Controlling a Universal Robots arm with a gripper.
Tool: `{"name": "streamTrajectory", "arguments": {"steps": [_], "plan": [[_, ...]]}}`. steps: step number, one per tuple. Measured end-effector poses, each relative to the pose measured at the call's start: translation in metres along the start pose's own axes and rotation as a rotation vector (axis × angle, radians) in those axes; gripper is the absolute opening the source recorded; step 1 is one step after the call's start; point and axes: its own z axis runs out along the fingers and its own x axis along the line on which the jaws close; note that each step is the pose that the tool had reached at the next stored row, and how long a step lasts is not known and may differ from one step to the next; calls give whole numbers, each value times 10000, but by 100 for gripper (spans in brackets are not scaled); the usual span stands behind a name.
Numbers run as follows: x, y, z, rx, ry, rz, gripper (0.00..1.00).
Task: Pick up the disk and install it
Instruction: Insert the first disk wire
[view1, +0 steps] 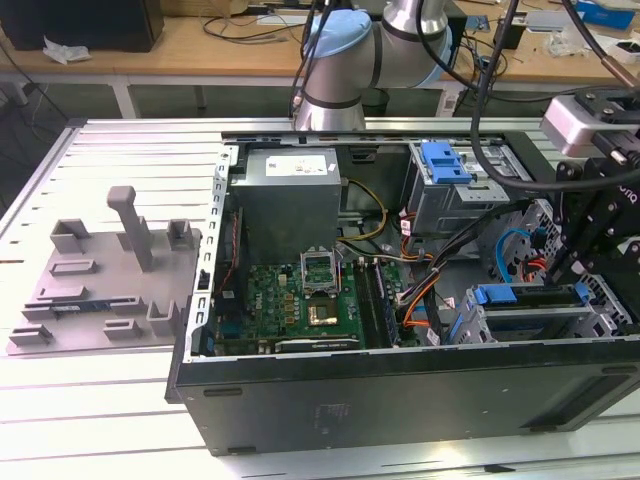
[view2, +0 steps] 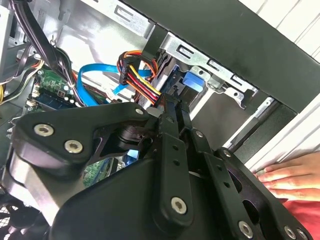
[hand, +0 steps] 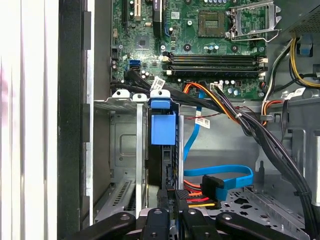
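Seemingly seated in the drive cage (hand: 122, 150), the disk (hand: 161, 160) is standing edge-on, face hiding between metal walls, gripper (hand: 169, 199) hovering at its cabled end, grip impossible to tell, a hand (view2: 292, 177) resting outside the case (view2: 235, 40), partly cut off.

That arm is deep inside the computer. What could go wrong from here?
The pincer works right by the coloured power cables and blue data cable; it might snag or pull them. The disk sits edge-on in a tight metal bay, so a slight tilt could jam it. A person's hand rests beside the case, near the pincer, and could be bumped.
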Motion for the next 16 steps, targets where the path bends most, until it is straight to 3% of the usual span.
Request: {"name": "streamTrajectory", "arguments": {"steps": [16], "plan": [[-1, 3, 32, 0, -1, -3, 17]]}}
